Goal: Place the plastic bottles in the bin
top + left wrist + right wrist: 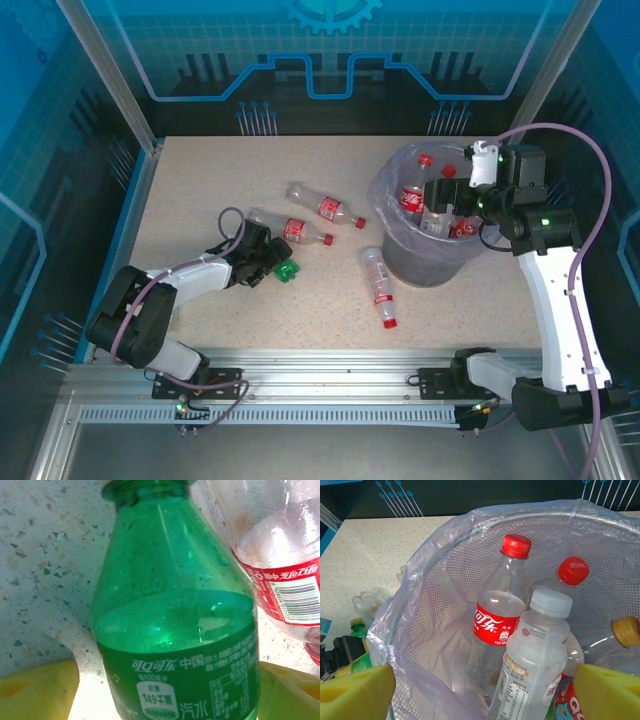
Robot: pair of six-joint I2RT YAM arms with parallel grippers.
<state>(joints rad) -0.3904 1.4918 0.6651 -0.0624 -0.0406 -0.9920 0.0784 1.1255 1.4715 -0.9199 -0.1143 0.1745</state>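
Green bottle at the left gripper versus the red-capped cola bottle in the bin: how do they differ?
The green bottle is green-tinted with a green label; the cola bottle is clear with a red label. The green bottle lies on the table between the fingers of the left gripper; the cola bottle stands cap-up in the bin. Both are plastic drink bottles.
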